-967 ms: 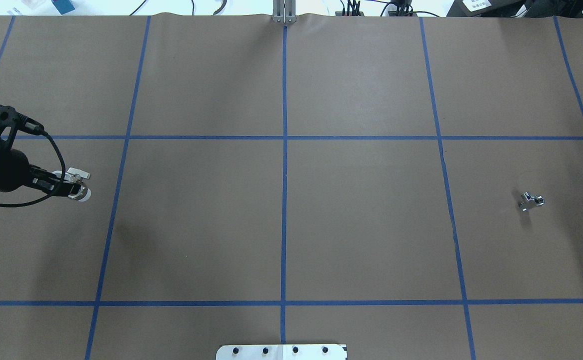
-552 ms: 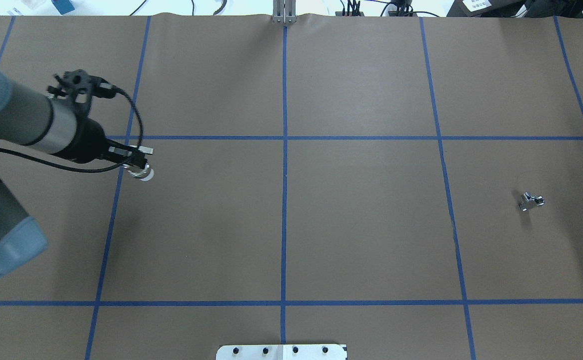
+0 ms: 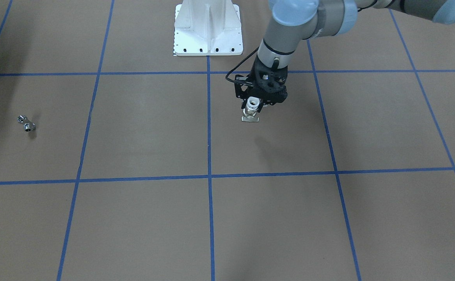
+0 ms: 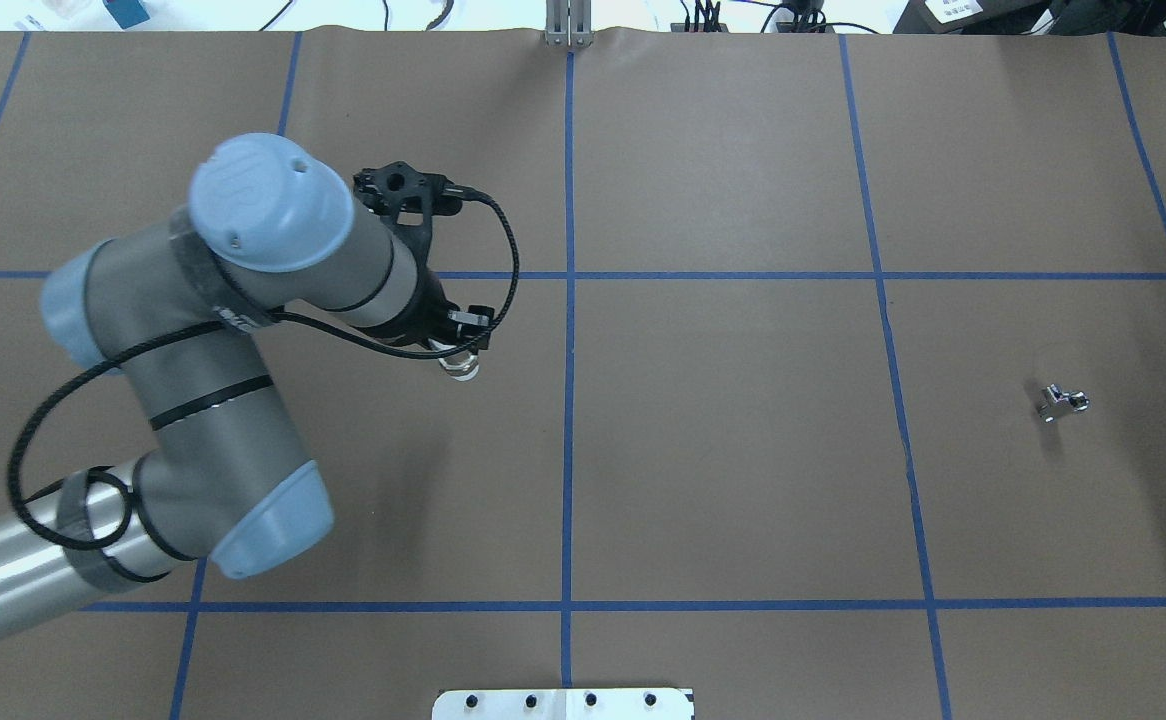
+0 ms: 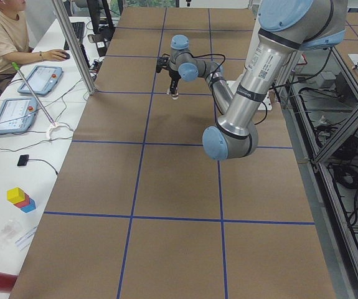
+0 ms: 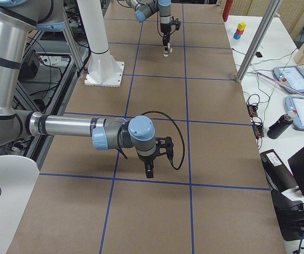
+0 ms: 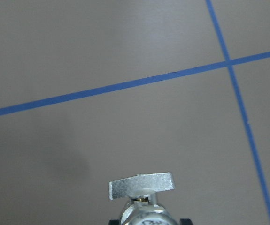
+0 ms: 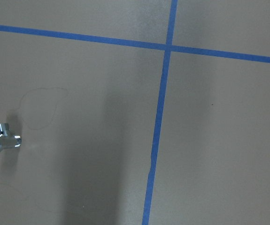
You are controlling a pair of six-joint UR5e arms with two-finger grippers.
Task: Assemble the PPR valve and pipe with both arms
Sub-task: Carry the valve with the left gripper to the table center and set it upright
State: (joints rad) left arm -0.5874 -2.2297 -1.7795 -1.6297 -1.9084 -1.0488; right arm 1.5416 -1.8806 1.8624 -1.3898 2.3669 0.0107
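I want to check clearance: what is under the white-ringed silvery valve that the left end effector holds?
Under the white-ringed silvery valve only brown table paper and blue tape lines show. The black left end effector hides the valve's upper body.

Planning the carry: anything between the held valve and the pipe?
Nothing; the overhead view shows only brown paper and blue tape lines between valve and pipe.

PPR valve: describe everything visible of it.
The PPR valve is a small fitting: white plastic ring end with an open bore, silvery metal body, flat silvery tab lowermost. The left hand is shut on its body, holding it apparently off the brown table, left of the overhead view's centre line.
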